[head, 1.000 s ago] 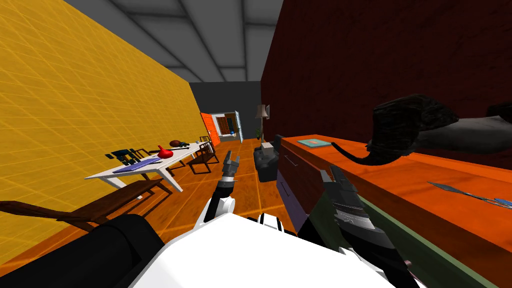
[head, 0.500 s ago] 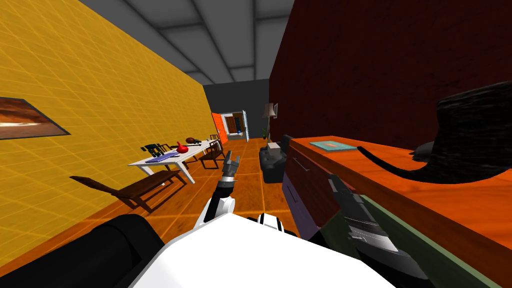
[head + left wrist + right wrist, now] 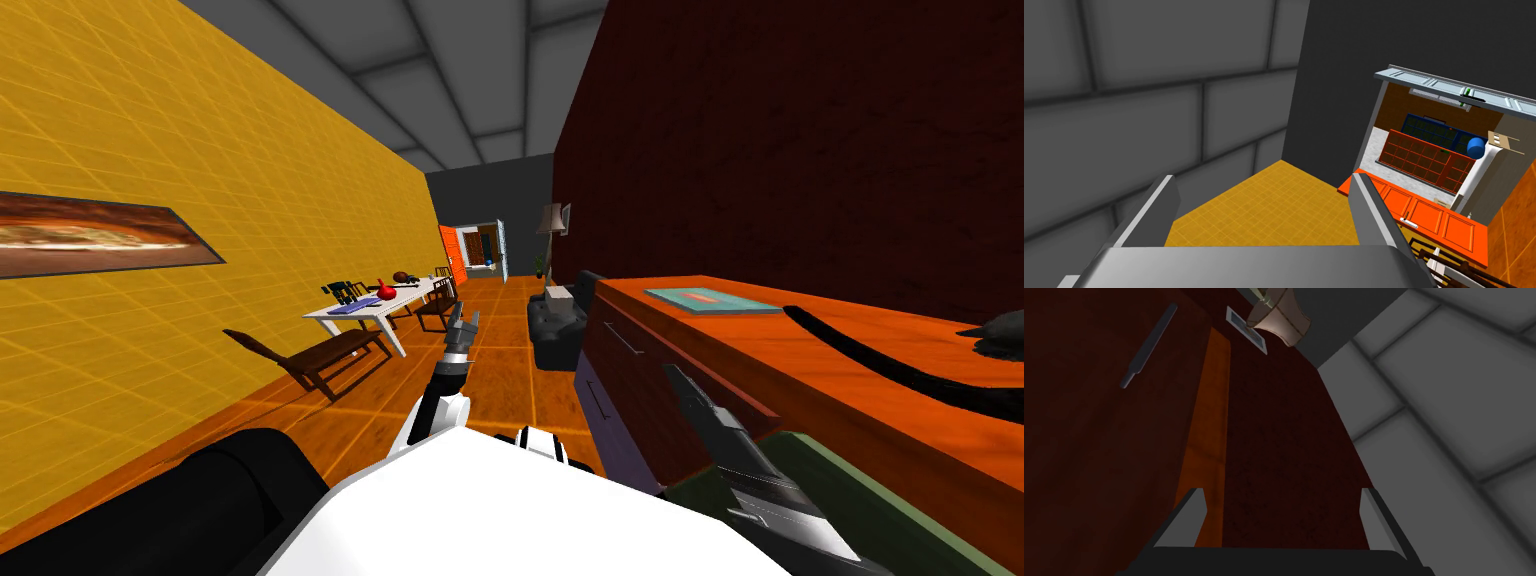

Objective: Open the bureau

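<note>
- The bureau (image 3: 650, 345) stands on my right against the dark red wall (image 3: 800, 150). It has an orange top, dark red closed drawer fronts and a thin grey handle (image 3: 1149, 345).
- The right gripper (image 3: 1281, 493) is near the front, released and grasping nothing.
- The left gripper (image 3: 1263, 177) is raised over the floor (image 3: 500, 370), also released.

Right gripper (image 3: 1281, 493): 2 fingers spread wide. Dark red-brown bureau front (image 3: 1084, 463) at 9 o'clock of it, bar handle (image 3: 1149, 345) at 11 o'clock, well apart. Orange edge strip (image 3: 1210, 413) runs past 1 fingertip. Lampshade (image 3: 1280, 319) at 12 o'clock.
</note>
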Robot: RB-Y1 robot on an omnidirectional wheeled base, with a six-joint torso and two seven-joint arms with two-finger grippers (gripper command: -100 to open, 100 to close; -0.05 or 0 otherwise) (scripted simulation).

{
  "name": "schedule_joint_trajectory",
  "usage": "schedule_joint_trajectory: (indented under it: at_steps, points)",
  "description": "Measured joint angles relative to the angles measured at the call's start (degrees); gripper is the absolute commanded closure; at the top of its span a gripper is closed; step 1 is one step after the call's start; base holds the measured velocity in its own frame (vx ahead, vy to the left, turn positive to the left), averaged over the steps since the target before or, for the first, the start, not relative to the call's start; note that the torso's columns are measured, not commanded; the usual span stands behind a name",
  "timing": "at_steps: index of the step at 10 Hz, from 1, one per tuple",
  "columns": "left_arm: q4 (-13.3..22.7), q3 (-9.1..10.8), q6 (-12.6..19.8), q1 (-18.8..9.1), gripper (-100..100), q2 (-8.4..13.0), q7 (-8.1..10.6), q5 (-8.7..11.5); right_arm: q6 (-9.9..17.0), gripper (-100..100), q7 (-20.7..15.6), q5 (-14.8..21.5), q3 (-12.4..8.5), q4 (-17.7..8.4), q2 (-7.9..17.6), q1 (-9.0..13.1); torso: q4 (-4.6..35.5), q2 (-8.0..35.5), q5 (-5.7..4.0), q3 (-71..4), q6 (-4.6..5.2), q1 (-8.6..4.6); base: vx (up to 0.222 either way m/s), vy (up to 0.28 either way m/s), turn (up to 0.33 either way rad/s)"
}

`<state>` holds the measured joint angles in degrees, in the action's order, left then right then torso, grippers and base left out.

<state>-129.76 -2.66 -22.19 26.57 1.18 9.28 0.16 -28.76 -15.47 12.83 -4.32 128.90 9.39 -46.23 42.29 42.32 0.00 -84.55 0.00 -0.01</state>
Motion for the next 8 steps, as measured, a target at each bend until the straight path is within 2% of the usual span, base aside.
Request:
schedule_joint_trajectory:
  at_steps: [8]
  points:
    - [0.0, 0.00, 0.0, 0.0, 0, 0.0, 0.00, 0.0, 1.0, -100, -10.9, 5.6, -3.7, 0.9, 0.4, -8.8, 0.0, -0.1, 0.00, 0.0, -0.01, 0.00, 0.035, 0.008, 0.164]
